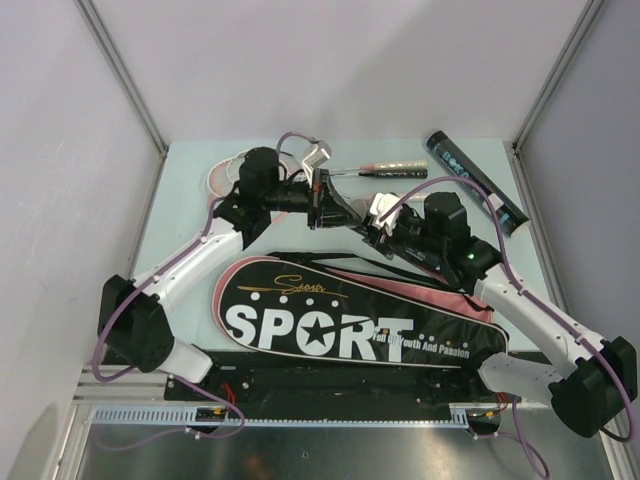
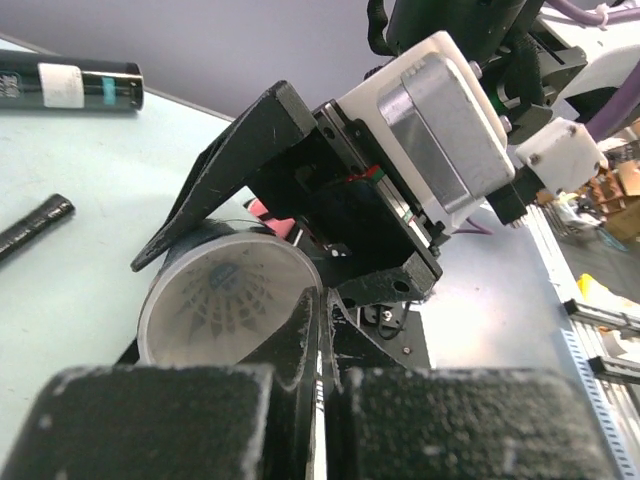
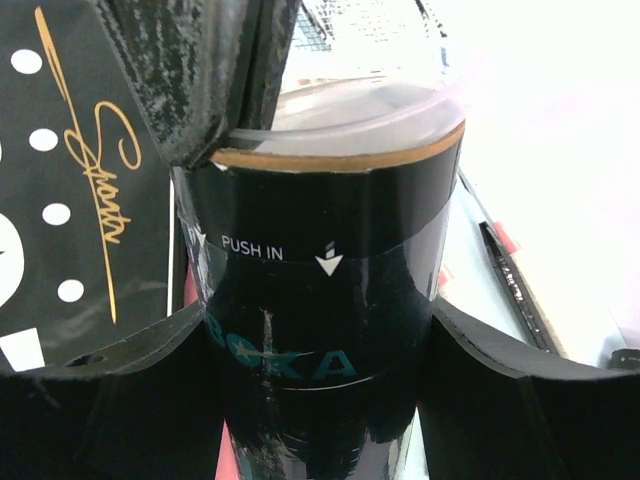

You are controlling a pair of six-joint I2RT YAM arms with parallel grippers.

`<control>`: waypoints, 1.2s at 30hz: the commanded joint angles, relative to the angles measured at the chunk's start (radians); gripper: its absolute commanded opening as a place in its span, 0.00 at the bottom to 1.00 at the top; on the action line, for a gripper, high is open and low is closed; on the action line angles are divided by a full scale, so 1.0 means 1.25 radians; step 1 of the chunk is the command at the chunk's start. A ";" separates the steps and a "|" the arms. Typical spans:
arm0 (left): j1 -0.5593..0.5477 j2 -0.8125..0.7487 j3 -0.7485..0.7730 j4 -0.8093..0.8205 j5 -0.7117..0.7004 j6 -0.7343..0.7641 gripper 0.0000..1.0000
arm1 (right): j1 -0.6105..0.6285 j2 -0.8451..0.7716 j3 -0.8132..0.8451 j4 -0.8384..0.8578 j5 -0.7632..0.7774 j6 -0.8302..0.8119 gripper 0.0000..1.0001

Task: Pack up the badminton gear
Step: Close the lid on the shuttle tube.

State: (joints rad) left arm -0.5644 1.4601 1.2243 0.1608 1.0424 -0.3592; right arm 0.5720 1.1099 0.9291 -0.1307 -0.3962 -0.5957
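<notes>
Dark shuttlecock tube with teal lettering [image 3: 330, 230]: held up in the air over mid-table, near the far edge of a black racket bag with white SPORT lettering [image 1: 350, 325], clamped around its body by the right gripper [image 3: 320, 315], jaws standing partly spread on either side of it. Reaching in from the near right corner with the right arm, elbow bent, wrist pointing left. Stretching up from the near left corner with the left arm, then bending right over the pale green table [image 1: 185, 180]. Resting the left gripper [image 2: 320, 300], jaws pressed fully together and holding nothing, with its tips against the rim of the tube's clear plastic cap [image 2: 160, 310].

Showing only in the left wrist view: a white feather shuttlecock [image 2: 222, 298] inside the tube, seen through that cap. Showing only in the right wrist view: white PUSH IN print with arrows and a tan band under the cap. Showing best from above: a second dark tube with teal print [image 1: 478, 182] lying slantwise at the far right, and pink-and-white rackets [image 1: 385, 166] lying along the far edge, handles pointing right, heads partly hidden behind the left arm.
</notes>
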 commanded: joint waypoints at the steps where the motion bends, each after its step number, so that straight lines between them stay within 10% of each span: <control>1: 0.002 0.036 0.024 -0.095 0.084 -0.022 0.00 | 0.042 -0.041 0.020 0.064 -0.038 -0.052 0.20; 13: -0.023 0.102 0.016 -0.095 0.275 -0.046 0.02 | 0.205 -0.099 0.021 0.124 -0.008 -0.146 0.18; 22: -0.032 0.142 0.038 -0.094 0.310 -0.045 0.48 | 0.312 -0.137 0.024 0.109 0.049 -0.189 0.17; 36: -0.103 0.266 0.061 -0.098 0.115 -0.099 0.41 | 0.369 -0.104 0.078 0.232 0.053 -0.208 0.14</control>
State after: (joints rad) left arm -0.6205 1.6585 1.3212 0.0658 1.5585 -0.4877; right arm 0.9005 0.9928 0.8860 -0.2962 -0.0029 -0.7685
